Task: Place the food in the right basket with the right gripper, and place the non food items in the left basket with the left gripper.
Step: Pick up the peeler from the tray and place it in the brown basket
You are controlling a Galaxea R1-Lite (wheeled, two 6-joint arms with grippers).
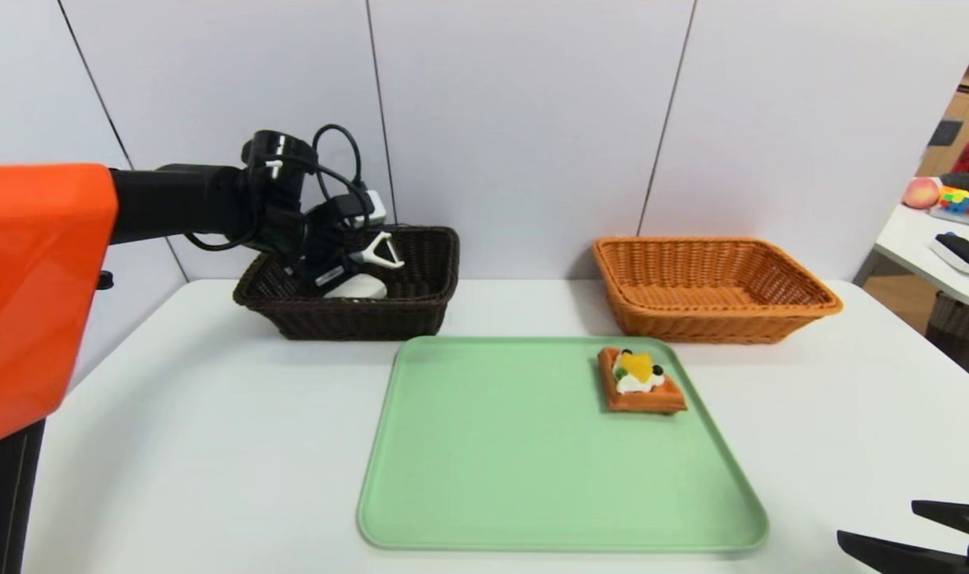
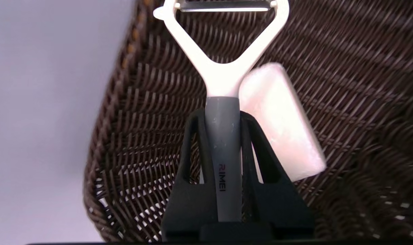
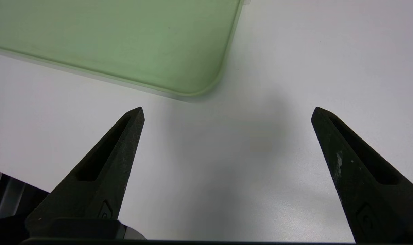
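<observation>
- Left pincer point(image 2: 223, 136) was clamped tight on the grey handle of the peeler point(image 2: 223, 112), white Y-head sticking out ahead of the fingertips, blade end farthest from the wrist.
- Landmark = left basket point(image 1: 420, 307), the dark brown one. Left pincer hung over its interior, toward the basket's left half, peeler head above the basket floor and not yet resting on it, judging from the head view.
- White soap bar point(image 2: 281, 122) already lay on that basket's floor, just beside and under the peeler neck in the left wrist view; can't tell if they touched.
- Step in hand, my read: drop the peeler in. To do it well: keep the head inside the rim, get lower so it doesn't bounce out, spread the fingers fully so the handle slips free, aim beside the soap bar rather than on top of it.
- Risk: the long handle could catch the wicker wall or tip over the rim if let go too high.
- Arm pose: left arm reached out from the orange shell toward the basket, wrist tipped forward and down into it, cables looped above.
- Waffle point(image 1: 640, 379) sat on the green tray point(image 1: 468, 446), well right of the left basket, in front of the right basket point(image 1: 771, 315); not yet moved.
- Right pincer point(image 3: 226, 112) gaped wide with nothing in it, parked over the desk point(image 1: 213, 430) far right of the left basket, off the tray's near corner.
</observation>
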